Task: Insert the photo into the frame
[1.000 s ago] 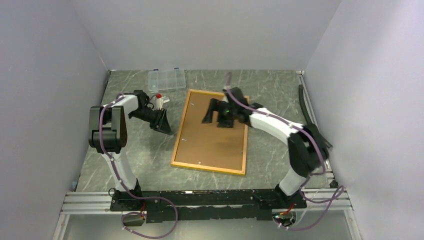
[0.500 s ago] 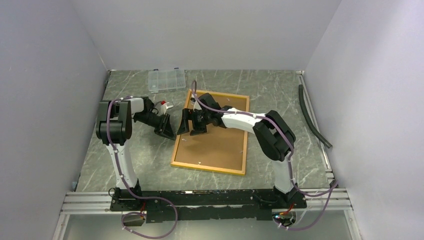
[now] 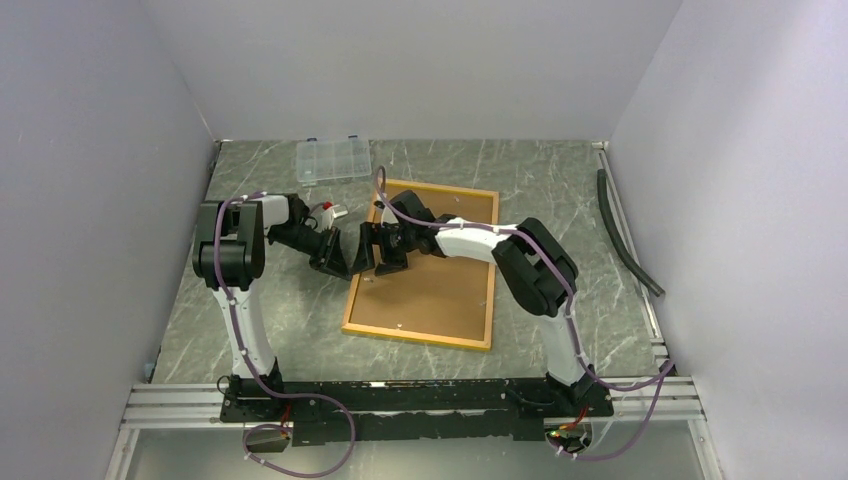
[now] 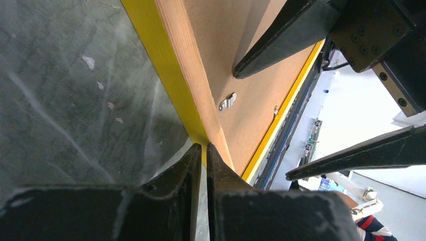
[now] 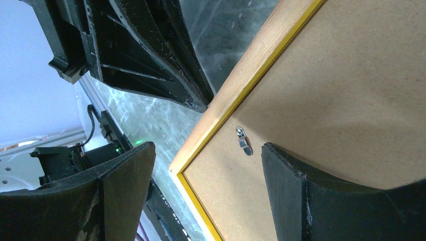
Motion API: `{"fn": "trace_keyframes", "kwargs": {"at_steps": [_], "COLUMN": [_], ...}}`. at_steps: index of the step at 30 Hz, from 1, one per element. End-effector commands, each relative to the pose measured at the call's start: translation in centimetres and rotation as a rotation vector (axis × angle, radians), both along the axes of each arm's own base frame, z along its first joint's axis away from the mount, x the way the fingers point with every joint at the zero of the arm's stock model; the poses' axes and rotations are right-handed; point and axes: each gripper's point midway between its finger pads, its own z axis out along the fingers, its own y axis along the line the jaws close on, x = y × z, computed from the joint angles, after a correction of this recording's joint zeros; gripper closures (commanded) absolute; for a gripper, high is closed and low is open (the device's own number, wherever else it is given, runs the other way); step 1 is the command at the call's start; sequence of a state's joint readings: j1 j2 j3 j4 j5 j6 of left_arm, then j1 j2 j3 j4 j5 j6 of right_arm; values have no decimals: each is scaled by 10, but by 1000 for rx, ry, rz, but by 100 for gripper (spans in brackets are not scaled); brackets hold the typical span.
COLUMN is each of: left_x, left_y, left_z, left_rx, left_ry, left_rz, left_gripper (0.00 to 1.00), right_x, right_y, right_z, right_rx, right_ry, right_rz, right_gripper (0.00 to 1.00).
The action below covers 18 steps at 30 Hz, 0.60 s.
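Wooden frame [image 3: 417,334], yellow-orange border: lies back-up on the grey marbled table [image 3: 560,180], mid-table and a little skewed, with its long sides running away from the arm bases. Brown board [image 3: 430,285] fills its back. A small metal clip [image 5: 243,140] sits on the board just inside the left rim.

Left tool [image 3: 348,262]: at the outer side of the frame's left rim, low to the table. Fingers [image 4: 193,168] almost together with a thin slit between them, tips against the rim's yellow edge. Whether they pinch anything cannot be told.

Right tool [image 3: 378,255]: fingers wide apart, holding nothing, straddling the same left rim. One finger is over the table, the other over the board beside the clip. Sits just beside the left tool.

Clear box [image 3: 333,158]: far left of the table, apart from the frame.

Black hose [image 3: 625,225]: along the table's right edge.
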<state>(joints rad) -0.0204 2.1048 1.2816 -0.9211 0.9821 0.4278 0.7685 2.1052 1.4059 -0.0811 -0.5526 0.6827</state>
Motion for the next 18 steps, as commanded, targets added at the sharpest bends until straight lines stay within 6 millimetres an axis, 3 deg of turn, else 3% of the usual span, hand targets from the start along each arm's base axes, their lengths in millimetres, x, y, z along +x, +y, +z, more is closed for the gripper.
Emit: {"fn": "trace_keyframes", "kwargs": {"at_steps": [1,18], "left_x": [5,8], "left_y": [-7,-7], "left_z": [7,12], "left_rx": [-37,-29], "left_ry": [-34,-59], "left_rz": [-11,-10], "left_gripper": [86,88], "right_x": [7,-16], "right_y": [12,23], "right_z": [11,15], "right_rx": [49,58], "right_ry": [-62,-8], "right_rz": [28,70], "right_gripper": [19,23]}}
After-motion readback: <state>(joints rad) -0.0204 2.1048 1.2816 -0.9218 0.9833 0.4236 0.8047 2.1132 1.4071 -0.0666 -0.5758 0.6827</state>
